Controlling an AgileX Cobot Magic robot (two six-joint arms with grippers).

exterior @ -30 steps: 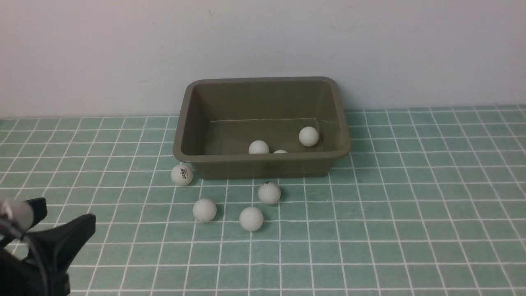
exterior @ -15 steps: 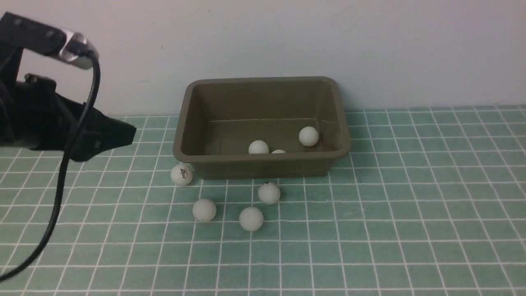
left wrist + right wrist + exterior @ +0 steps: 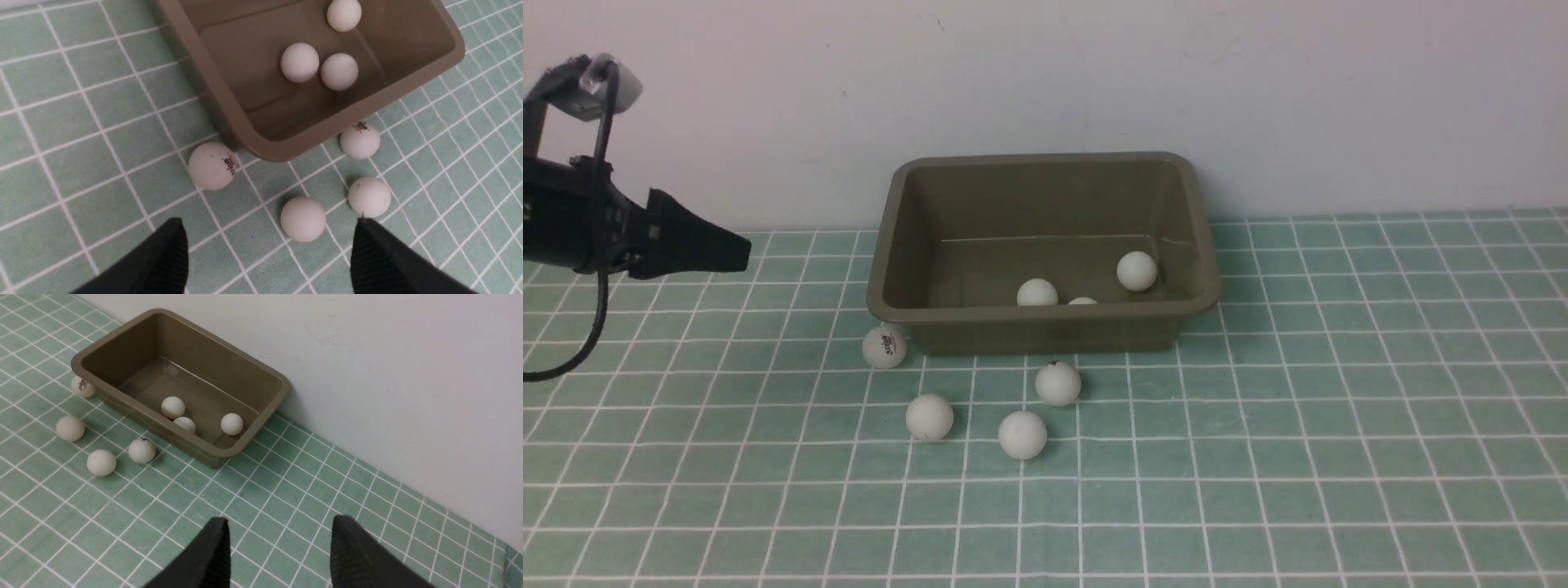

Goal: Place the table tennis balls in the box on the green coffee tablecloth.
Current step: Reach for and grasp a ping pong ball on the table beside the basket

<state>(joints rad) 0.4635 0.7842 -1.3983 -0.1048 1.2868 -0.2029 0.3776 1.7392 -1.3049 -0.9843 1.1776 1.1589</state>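
Observation:
The olive-brown box (image 3: 886, 245) stands on the green coffee tablecloth (image 3: 1298, 425) against the wall. Three table tennis balls (image 3: 1136, 270) lie in it. Several more lie on the cloth just in front of it: one with a logo (image 3: 884, 347) at the box's front left corner, and others (image 3: 1022, 434) nearer me. My left gripper (image 3: 739, 249) hovers high at the far left, open and empty. Its wrist view looks down on a loose ball (image 3: 302, 219) beyond the left gripper (image 3: 268, 222). My right gripper (image 3: 280, 520) is open and empty, well right of the box (image 3: 282, 386).
A pale wall (image 3: 1258, 98) rises right behind the box. A black cable (image 3: 596, 318) hangs from the left arm. Bare checked cloth stretches to the right of the box and along the front.
My left arm has moved forward above the cloth, then drawn back a little to the left. The balls and the box stay put.

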